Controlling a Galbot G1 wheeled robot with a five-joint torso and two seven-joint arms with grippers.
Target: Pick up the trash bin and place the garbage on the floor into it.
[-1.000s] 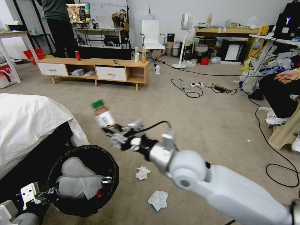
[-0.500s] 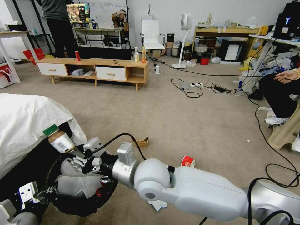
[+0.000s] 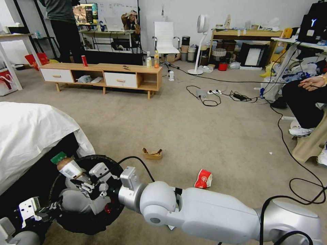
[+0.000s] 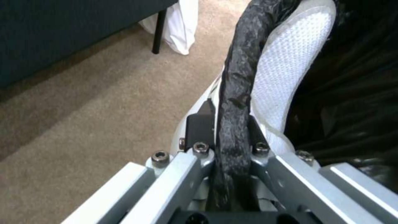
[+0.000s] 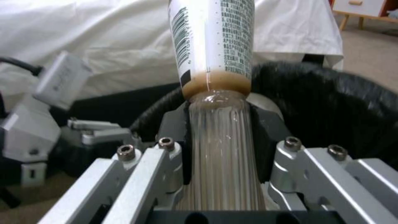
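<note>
The trash bin [image 3: 73, 226], lined with a black bag, hangs at the lower left of the head view. My left gripper [image 3: 51, 206] is shut on its rolled rim [image 4: 234, 102]. My right gripper [image 3: 81, 181] is shut on a clear bottle [image 3: 68, 166] with a green cap and brown liquid, tilted over the bin's mouth; the right wrist view shows the bottle [image 5: 215, 62] held between the jaws. Inside the bin lie pale cloth pieces [image 3: 76, 200] and a red can [image 3: 109, 207]. On the floor [image 3: 190, 136] lie a tan cardboard tray [image 3: 152, 153] and a crushed red-white cup [image 3: 203, 178].
A white-draped piece of furniture [image 3: 30, 132] stands close on the left of the bin. Farther back are a low wooden cabinet [image 3: 102, 73] and cables [image 3: 204, 95]. A seated person [image 3: 303, 102] is at the right. Open carpet lies ahead.
My right arm has swung left and down with the bottle, from above the open floor to just over the bin's mouth. The left gripper and the bin have stayed put.
</note>
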